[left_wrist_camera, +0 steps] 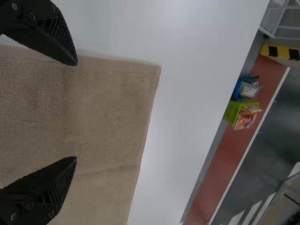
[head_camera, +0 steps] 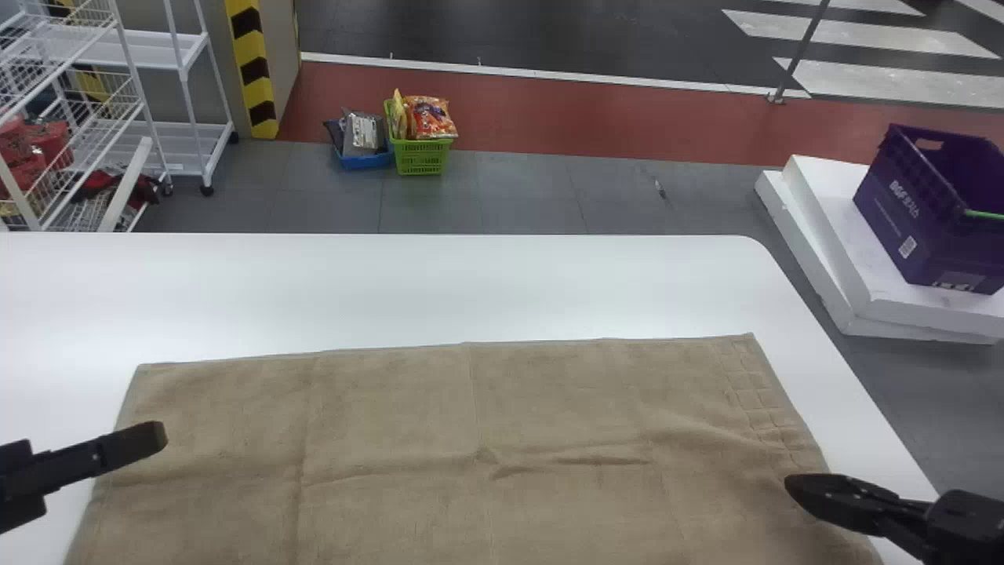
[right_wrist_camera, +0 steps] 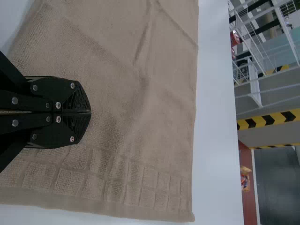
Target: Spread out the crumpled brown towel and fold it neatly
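Left claw (left_wrist_camera: pixel 76 111) open and right claw (right_wrist_camera: pixel 90 111) closed, we should smooth the brown towel (head_camera: pixel 392 408) outward (gently), flattening its wrinkles (head_camera: pixel 600 461) before folding.

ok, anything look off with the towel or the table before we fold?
Minor stuff only. The brown towel is spread but not flat: wrinkles stand up right of its middle in the head view. Its far edge also slants slightly against the table's far edge. No spill or damage that I can see.
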Motion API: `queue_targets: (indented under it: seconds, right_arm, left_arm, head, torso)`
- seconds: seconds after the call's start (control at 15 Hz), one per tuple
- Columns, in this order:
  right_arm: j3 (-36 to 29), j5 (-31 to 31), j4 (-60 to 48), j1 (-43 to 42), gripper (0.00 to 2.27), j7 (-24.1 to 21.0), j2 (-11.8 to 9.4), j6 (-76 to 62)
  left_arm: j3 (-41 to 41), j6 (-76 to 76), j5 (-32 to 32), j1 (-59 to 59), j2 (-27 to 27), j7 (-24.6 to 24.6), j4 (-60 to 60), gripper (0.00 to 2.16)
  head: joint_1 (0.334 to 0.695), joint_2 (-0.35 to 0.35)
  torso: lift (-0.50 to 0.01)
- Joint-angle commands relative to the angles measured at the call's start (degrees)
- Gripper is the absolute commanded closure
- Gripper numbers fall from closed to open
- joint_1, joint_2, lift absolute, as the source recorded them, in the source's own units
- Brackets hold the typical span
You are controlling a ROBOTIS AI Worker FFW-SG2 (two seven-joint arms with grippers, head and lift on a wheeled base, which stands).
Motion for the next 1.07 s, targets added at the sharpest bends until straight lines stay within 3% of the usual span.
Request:
queue_targets:
  seconds: [0.0,0.13,0.2,0.47,0.73,1.0]
  right_arm:
    - [-0.23,-0.83,0.12,-4.07,0.70,-1.57,0.54,-1.02]
    - [0.83,-0.66,1.70,-8.82,0.34,-4.73,1.69,-5.07]
    - [2.14,0.57,3.02,-12.16,0.27,-4.99,1.69,-3.83]
    - [4.52,5.06,9.08,-22.35,0.28,-7.37,1.69,-0.50]
    - [1.79,4.27,12.60,-23.67,0.28,-7.54,0.98,-4.01]
    - [-2.34,2.16,17.52,-23.23,0.28,-7.10,-1.83,-5.42]
  left_arm:
    - [-1.51,-4.29,-0.61,-1.33,0.00,0.02,1.98,0.11]
    - [-3.18,-10.97,-1.58,-3.27,0.09,-0.07,5.32,0.10]
    - [-4.15,-12.90,-2.55,-4.94,0.09,-0.15,7.78,0.10]
    - [-8.72,-29.78,-8.70,-8.98,0.09,0.11,19.38,0.11]
    - [-9.95,-42.43,-14.50,-10.39,0.53,1.43,28.61,0.11]
    - [-9.16,-43.14,-15.55,-9.86,2.81,1.69,29.49,0.11]
  head:
    - [0.695,-0.180]
    - [0.695,-0.183]
    - [0.695,-0.179]
    - [0.695,-0.145]
    - [0.695,-0.136]
    - [0.695,-0.146]
  torso:
    - [-0.126]
    - [-0.126]
    - [-0.126]
    - [-0.126]
    - [-0.126]
    - [-0.126]
